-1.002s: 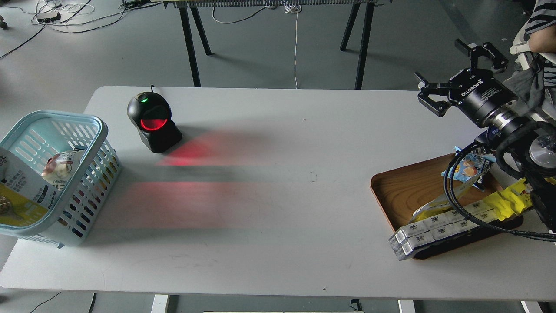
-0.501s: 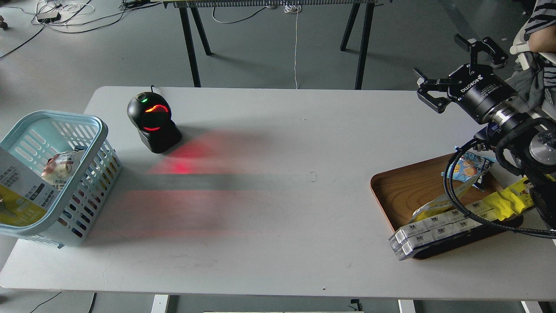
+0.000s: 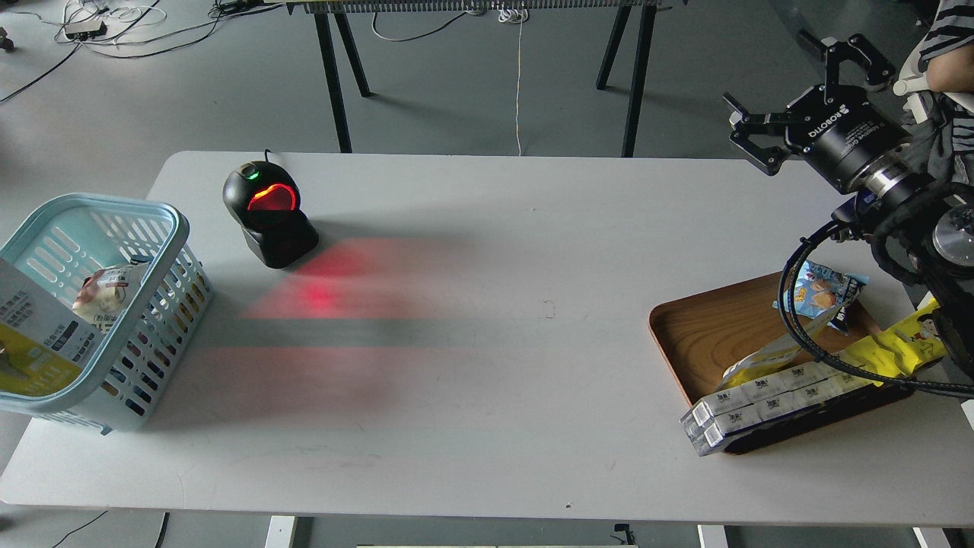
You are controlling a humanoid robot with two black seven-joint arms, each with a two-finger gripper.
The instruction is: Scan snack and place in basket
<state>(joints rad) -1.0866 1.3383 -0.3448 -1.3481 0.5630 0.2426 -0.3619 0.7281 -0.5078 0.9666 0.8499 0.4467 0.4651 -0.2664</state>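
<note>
- Near right, on the table (image 3: pixel 472 396): a brown wooden tray (image 3: pixel 704 335) carries a row of white cartons (image 3: pixel 761 399) overhanging its front edge, a long bright-yellow wrapper (image 3: pixel 898 346) and a small blue packet (image 3: pixel 822 293).
- Near left: the light blue basket (image 3: pixel 163 251) stands at the table's left edge. The snack (image 3: pixel 34 342), a pouch with a white upper part and a yellow lower part, leans inside it against the near-left side, partly cut off by the view's edge. A second, pale packet (image 3: pixel 103 293) lies deeper in the basket.
- Middle left: a black scanner (image 3: pixel 268 213) stands beside the basket, its window glowing red, casting red light onto the table.
- Far right: our right gripper (image 3: pixel 799 84) hangs above the table's far-right corner, fingers (image 3: pixel 749 144) spread apart and holding nothing.
- Our left gripper does not appear in this view.
</note>
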